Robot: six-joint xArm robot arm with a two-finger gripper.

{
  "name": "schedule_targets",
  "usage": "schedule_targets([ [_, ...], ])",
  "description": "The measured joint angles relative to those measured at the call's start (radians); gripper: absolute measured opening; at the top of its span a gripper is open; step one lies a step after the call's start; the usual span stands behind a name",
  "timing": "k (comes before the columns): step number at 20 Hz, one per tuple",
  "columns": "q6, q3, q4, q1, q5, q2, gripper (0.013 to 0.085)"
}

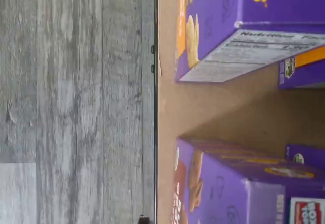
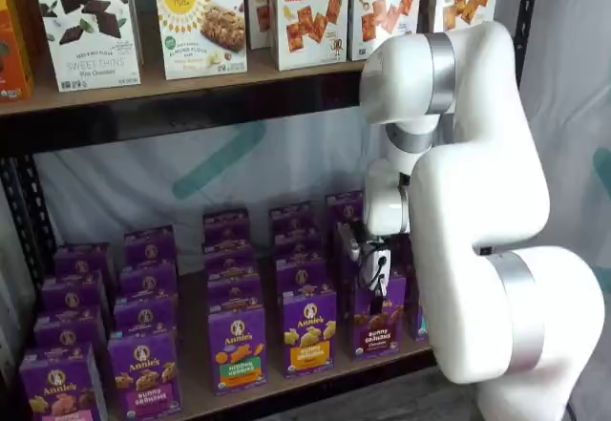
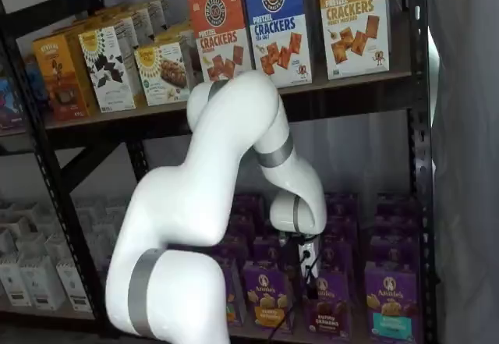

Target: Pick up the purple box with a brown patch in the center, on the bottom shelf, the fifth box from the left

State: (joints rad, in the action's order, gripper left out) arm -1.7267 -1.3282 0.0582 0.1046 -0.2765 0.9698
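Standing just below tool [image 2: 372,266], seemingly: purple box [image 2: 375,324]

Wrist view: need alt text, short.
Sideways close-up of the bottom shelf, a brown board whose dark front rail divides it from grey wood-look flooring. Two purple cracker cartons stand on the board with a bare gap between them; no gripper fingers are visible.
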Motion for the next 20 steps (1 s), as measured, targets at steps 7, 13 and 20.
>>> schedule_targets([
  [7, 0.016, 0.009, -0.017, 0.001, 0.003, -0.004, 0.0650],
  [13, 0.009, 0.018, -0.006, -0.005, 0.023, -0.002, 0.0650],
  [20, 0.010, 0.023, -0.002, -0.008, 0.028, 0.000, 0.0570],
])
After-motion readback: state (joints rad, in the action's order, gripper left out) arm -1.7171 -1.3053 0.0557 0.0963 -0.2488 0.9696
